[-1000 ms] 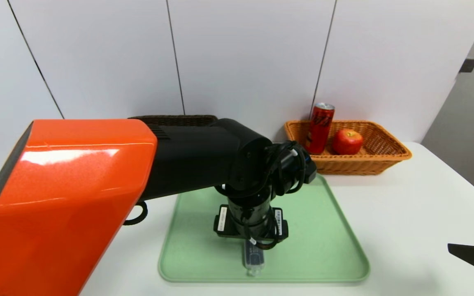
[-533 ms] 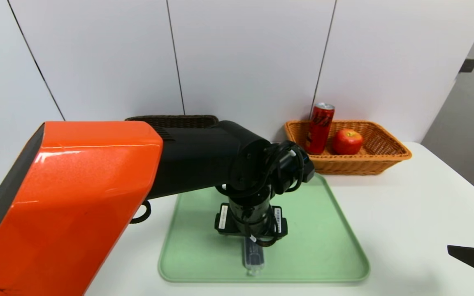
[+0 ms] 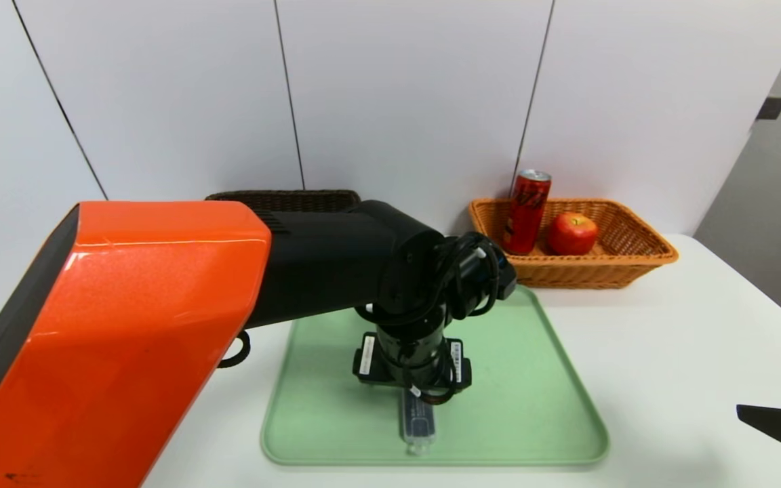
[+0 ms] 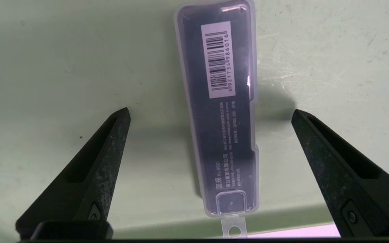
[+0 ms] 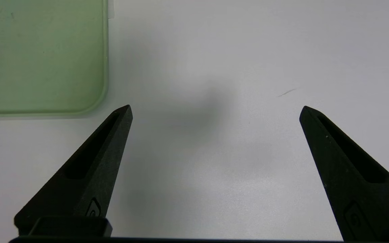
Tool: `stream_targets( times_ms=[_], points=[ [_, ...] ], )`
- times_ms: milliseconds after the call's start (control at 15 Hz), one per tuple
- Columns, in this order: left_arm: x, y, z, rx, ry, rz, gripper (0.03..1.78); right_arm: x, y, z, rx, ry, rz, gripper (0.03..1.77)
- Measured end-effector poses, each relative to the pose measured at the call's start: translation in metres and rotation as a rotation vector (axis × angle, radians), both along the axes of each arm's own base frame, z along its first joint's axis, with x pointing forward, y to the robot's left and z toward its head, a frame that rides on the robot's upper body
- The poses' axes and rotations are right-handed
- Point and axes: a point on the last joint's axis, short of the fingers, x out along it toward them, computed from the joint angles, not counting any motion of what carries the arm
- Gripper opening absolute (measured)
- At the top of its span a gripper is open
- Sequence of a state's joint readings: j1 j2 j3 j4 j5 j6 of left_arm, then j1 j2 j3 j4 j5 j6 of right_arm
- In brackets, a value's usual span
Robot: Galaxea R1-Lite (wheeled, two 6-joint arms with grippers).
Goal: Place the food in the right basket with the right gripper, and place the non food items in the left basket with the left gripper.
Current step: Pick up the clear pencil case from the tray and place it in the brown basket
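because the left claw point(image 4: 209, 113) hangs wide over the slim clear case point(image 4: 219, 111), one finger on each side and neither touching, a crooked close could pinch only a corner and skid the smooth plastic along the green tray point(image 4: 46, 67). the case's tab stops just short of the tray rim nearest the claw, so a shove could push it against the rim. off to the side, the right claw point(image 5: 214, 111) idles wide and empty. beyond, the dark left basket point(image 3: 282, 198) waits; the right basket point(image 3: 634, 261) holds a can point(image 3: 527, 211) and apple point(image 3: 572, 233).
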State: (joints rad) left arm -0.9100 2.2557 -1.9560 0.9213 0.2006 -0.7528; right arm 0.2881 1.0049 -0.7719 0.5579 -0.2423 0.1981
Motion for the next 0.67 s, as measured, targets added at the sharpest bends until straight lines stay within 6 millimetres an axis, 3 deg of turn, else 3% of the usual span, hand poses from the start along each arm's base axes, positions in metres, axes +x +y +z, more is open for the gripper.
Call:
stream_targets(
  times_ms=[200,467,667],
  points=[
    [0.0004,-0.0003,-0.0009,0.000,0.001,0.003,1.69,0.0000,0.0000,0.0000,0.000,0.000,0.000,1.71],
    [0.0013,-0.0009,-0.0026,-0.002,0.002,0.008,1.10,-0.0006,-0.0002,0.0003,0.000,-0.003,0.000,1.71],
    [0.0014,-0.0007,-0.0029,-0.001,0.005,0.008,0.79,-0.0015,-0.0004,0.0007,0.001,-0.007,0.001,1.71]
  ],
)
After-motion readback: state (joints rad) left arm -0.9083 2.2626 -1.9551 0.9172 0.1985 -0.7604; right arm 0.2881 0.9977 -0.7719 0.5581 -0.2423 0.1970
